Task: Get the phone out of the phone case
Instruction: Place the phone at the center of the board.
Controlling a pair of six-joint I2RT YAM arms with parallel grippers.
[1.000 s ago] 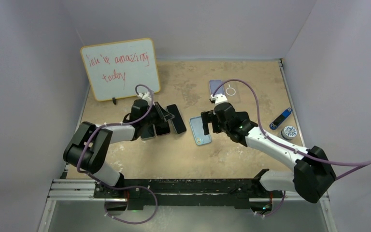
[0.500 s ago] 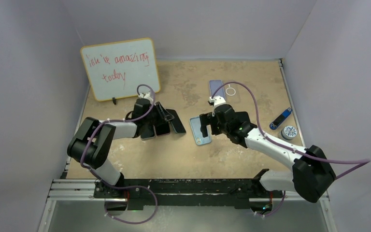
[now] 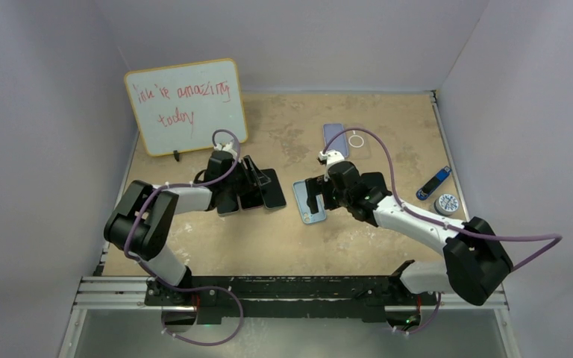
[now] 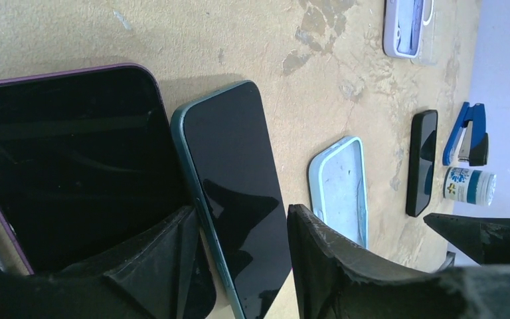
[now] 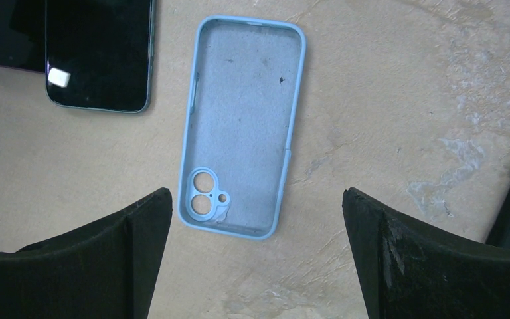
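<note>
Honestly, this is looking pretty much done. The slim teal-edged phone with the black glass screen [image 4: 232, 193] is lying flat on the sandy-coloured counter [image 5: 405, 100], fully out of the light blue silicone phone case [image 5: 242, 126]. The case is sitting empty, open side up, with nothing inside but a few specks. In the top view the phone is resting at about 9 o'clock from the case, near it but not touching. It's also tucked right beside a purple-edged phone [image 4: 66, 159] on its other side.

The left gripper [image 4: 239, 219] is hanging low over one end of the phone with its jaws standing apart, one by each long edge, not pinching anything as far as I can tell. The right gripper [image 5: 255, 199] is hovering above the case with its jaws spread wide, holding nothing.

What's left, I'm guessing: just backing both arms off.

The phone is facing screen-up, its long axis running roughly 11 to 5 o'clock in the top view. The case is lying nearly parallel to it. In the right wrist view its camera cut-outs are sitting at the 7 o'clock end.
</note>
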